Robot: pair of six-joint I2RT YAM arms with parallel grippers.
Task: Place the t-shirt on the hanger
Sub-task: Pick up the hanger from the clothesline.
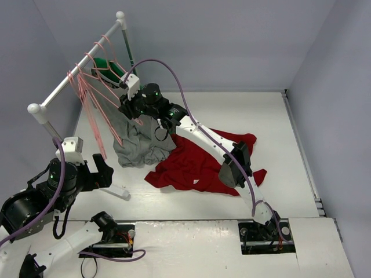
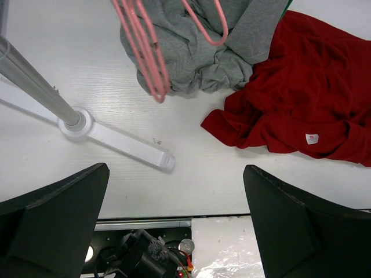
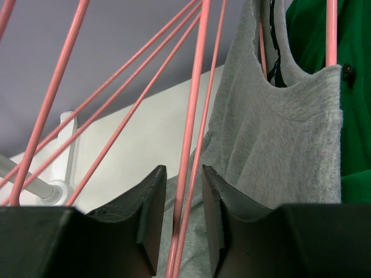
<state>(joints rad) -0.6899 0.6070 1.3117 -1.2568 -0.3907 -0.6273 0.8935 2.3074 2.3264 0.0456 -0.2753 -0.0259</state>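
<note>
Right hand [image 3: 183,174] straddling pink hanger [image 3: 189,110] wires at the rack [image 1: 74,76]; left hand [image 2: 175,185] gaping wide.
Black fingers [image 3: 148,214] of the right hand are standing narrowly parted, with two pink wires running up between them. A gap is showing beside the wires, so nothing is being pinched; whether a pad is touching wire cannot be told. A grey t-shirt [image 3: 272,145] and a green garment [image 3: 355,87] are hanging from the rack. The left hand is hovering fully spread near the rack's foot, holding nothing. The dark red t-shirt [image 1: 191,165] is lying crumpled on the desk [image 1: 272,133] beside the rack.
</note>
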